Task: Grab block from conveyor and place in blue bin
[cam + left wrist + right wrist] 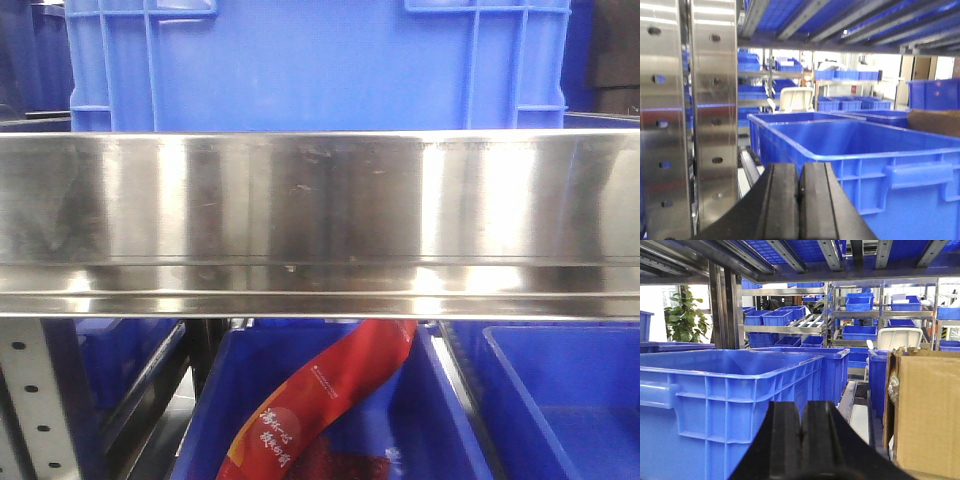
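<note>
**No block or conveyor in view; both grippers closed and empty**

Neither the block nor the conveyor is seen in any of the three views, so the block's position, its heading and its long axis cannot be told. No dark belt or red frame is shown anywhere.

The front view is filled by a brushed steel shelf rail (320, 225), with a blue crate (320, 65) standing on the shelf behind it and open blue bins below; in one lower bin (440, 420) a red printed package (330, 400) is lying tilted.

The left gripper (799, 200) is seen with its black pads pressed together and nothing between them. A large blue bin (865, 165) lies just ahead of it, and a perforated steel upright (715, 115) stands close on its left. The right gripper (801, 435) is likewise closed on nothing, with another blue bin (715, 390) ahead to its left and a cardboard box (927, 410) near on its right.

Several risks are judged from this. With the target unseen, any reach would be made blind and the block could be missed. Both arms are held under shelving and beside uprights, so a wide swing could bring a wrist against the steel post, the box or a bin wall. With many similar blue bins about, the wrong one could be chosen for the drop. The jaws would also have to be opened before any grasp; a closed approach would only push the block.
</note>
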